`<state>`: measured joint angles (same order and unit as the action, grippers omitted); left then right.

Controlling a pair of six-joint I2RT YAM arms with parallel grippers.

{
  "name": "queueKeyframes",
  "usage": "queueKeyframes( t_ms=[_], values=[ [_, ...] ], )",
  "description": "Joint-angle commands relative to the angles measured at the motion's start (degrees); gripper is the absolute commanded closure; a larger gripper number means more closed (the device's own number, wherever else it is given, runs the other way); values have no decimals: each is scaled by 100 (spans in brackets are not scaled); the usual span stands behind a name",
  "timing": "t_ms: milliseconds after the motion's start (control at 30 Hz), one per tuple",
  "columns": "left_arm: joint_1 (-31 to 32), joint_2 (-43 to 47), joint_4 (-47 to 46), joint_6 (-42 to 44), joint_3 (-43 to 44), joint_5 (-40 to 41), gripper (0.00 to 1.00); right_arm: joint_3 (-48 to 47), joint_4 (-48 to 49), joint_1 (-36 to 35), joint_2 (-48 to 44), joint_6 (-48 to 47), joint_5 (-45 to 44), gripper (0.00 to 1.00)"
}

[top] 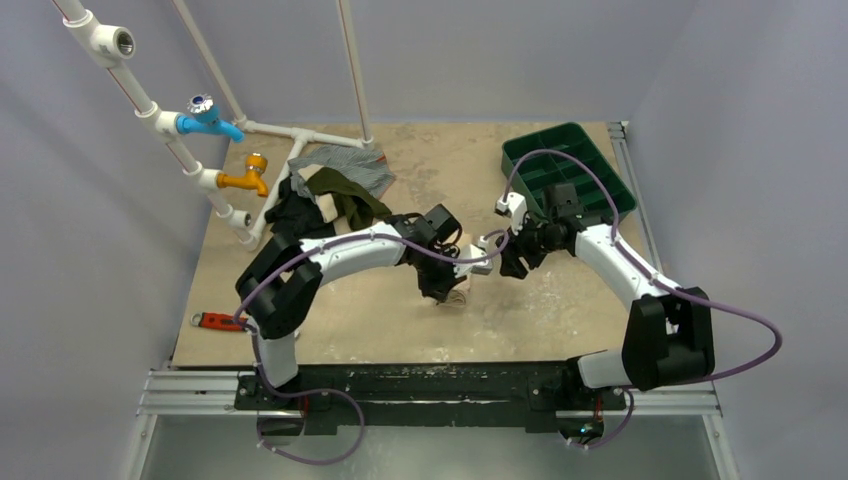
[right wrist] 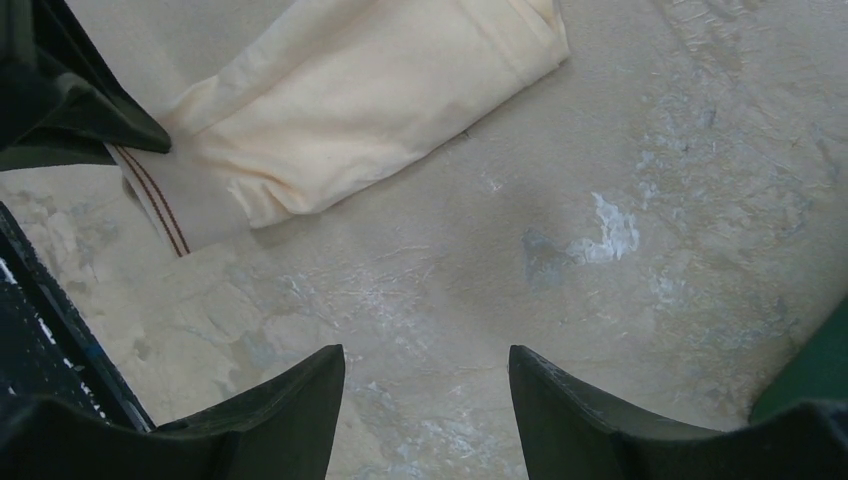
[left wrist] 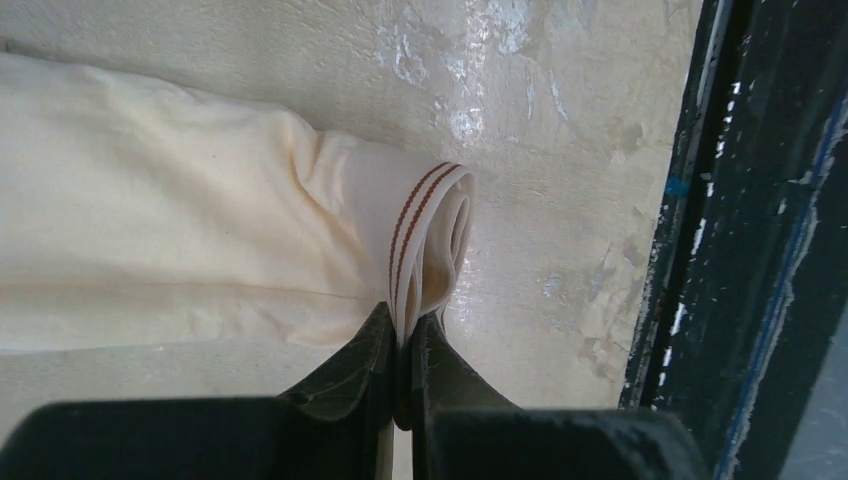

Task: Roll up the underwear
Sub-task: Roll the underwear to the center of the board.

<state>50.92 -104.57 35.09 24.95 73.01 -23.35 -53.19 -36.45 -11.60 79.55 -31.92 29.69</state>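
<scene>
Far left at the back of the table (top: 400, 330) sits a heap of other clothes (top: 340, 190), olive and grey striped, well apart from the action. Come toward the middle and the left arm reaches in low, with the left gripper (left wrist: 403, 320) squeezed tight, fingers almost meeting, on the striped band edge of the underwear (left wrist: 180, 230). The band is doubled over at that end in a small curl, and the pinch sits right at the base of it.

Here's what matters: from that pinch, the pale cloth runs off sideways, long and flat on the table, crosswise to the left fingers, not ahead of them. So the long axis leads away from the curled band end, and I'd say any roll has to travel along that line, band first. From above, the garment is mostly hidden under the left gripper, middle of the table, toward the near edge.

Moving right, the right gripper (right wrist: 428, 365) hangs with its jaws roughly half apart, nothing between them, only bare tabletop below. The cloth lies ahead of it and off to one side, near but not touched. The left arm is plainly the closer one; it already has the starting edge. Far right, the green tray (top: 512, 160) sits well clear.
</scene>
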Motion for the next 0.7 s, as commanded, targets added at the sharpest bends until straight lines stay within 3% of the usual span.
queueKeyframes(
  t_ms=[0,500,667],
  values=[
    [-448,-394,716,-470,577,-1571,100,-278,-245,106,-133,-139,407,40],
    [-1089,-2262,2260,-779,2218,-3181,100,-328,-862,55,-469,-720,1036,40],
    [-1288,-2813,2690,-884,2643,-3649,100,-66,-410,-487,-664,-603,529,40]
  ],
)
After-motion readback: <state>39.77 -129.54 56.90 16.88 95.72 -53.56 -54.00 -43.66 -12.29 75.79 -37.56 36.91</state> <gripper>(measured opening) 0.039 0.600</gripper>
